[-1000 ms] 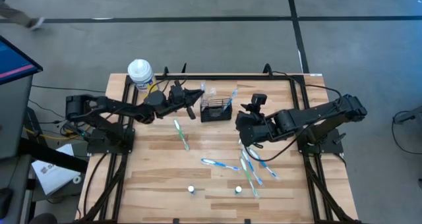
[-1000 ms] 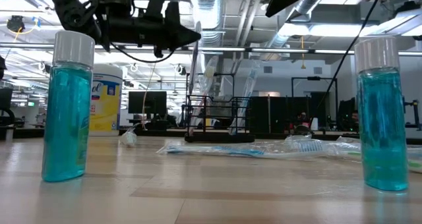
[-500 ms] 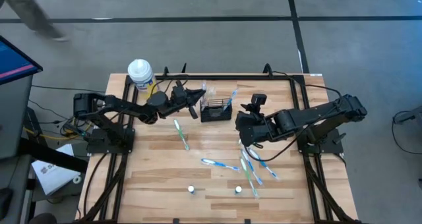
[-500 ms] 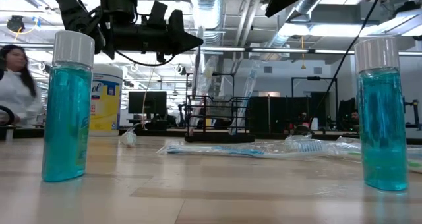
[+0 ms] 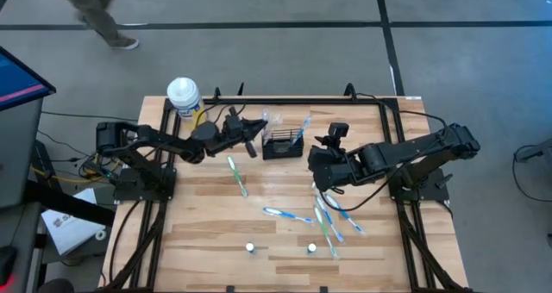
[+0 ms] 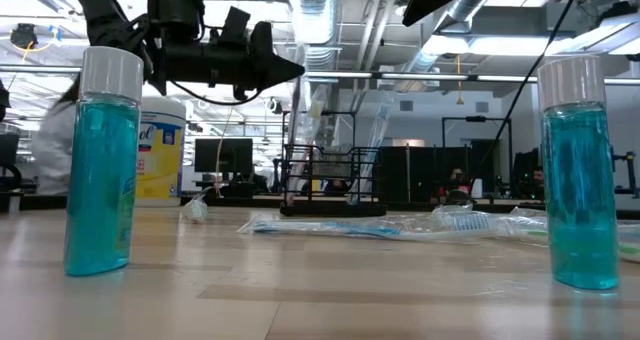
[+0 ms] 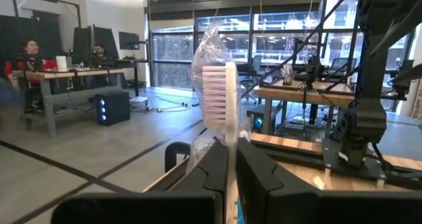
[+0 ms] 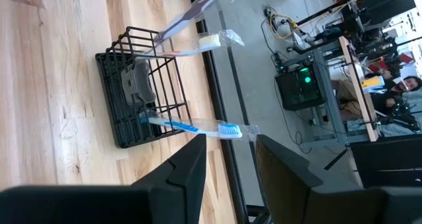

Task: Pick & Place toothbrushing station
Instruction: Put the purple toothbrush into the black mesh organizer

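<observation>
Open workshop floor all round, wooden table in the middle, largest thing in play. Toward its far edge, near the centre, sits the toothbrushing station, a small black wire holder with one blue-handled brush already leaning in a compartment. At the far left corner stands a white-capped yellow bottle; scattered across the near half lie loose wrapped toothbrushes. Just left of the holder hangs the left gripper, raised above the table, clenched on a wrapped toothbrush, bristle head pointing up and out past the fingers. To the holder's right waits the right gripper, fingers parted and holding nothing, above the brush pile. Step in hand, by the look of it: lowering a brush into the holder. Next calls for opening the left gripper to release the brush, then backing away left; wire edges could snag the wrapper.
</observation>
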